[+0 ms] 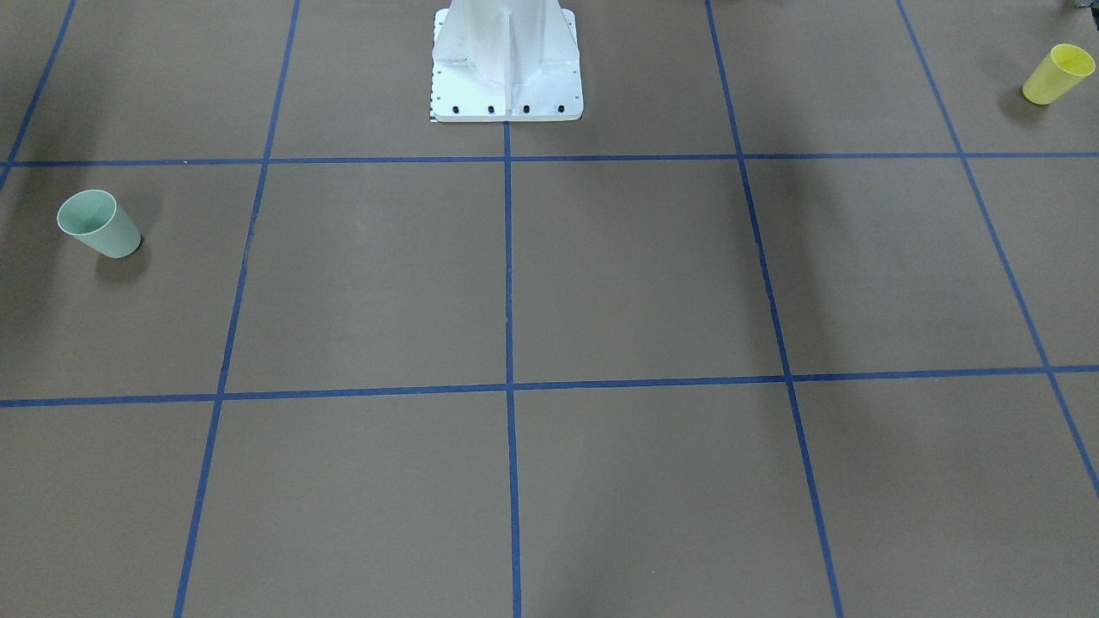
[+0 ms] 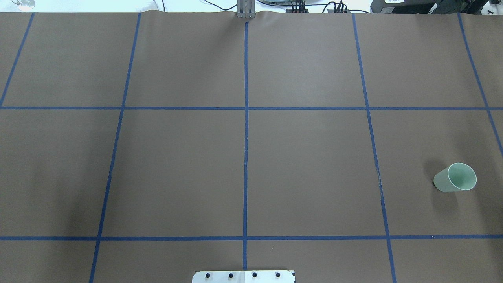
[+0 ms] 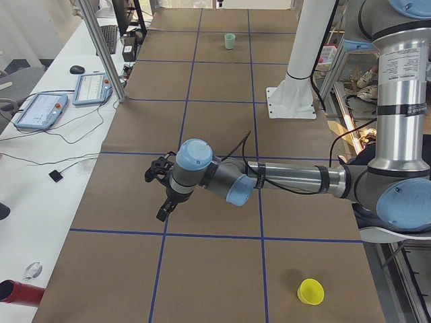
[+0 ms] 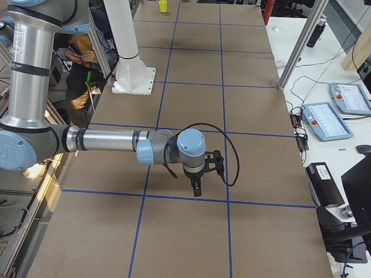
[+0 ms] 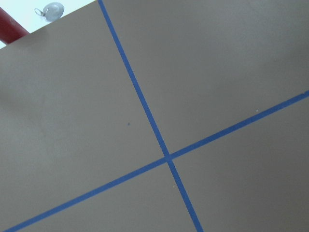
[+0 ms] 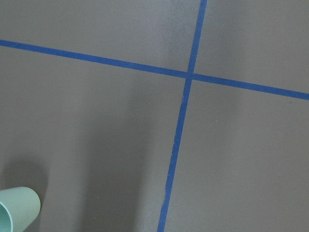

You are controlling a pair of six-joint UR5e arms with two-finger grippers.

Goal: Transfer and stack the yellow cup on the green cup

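Observation:
The yellow cup [image 1: 1058,74] stands upright near the table's end on my left side; it also shows in the exterior left view [image 3: 310,291] and far off in the exterior right view [image 4: 163,6]. The green cup [image 1: 99,224] stands upright at the opposite end, on my right side [image 2: 455,177], and its rim shows in the corner of the right wrist view [image 6: 17,210]. My left gripper [image 3: 161,196] hovers over the mat well away from the yellow cup. My right gripper [image 4: 200,180] hovers over the mat away from the green cup. I cannot tell whether either is open or shut.
The white robot pedestal [image 1: 506,69] stands at the middle of the table's robot side. Blue tape lines divide the brown mat. Control tablets [image 3: 40,108] and cables lie on the white bench past the mat's far edge. A metal post [image 3: 101,47] stands there.

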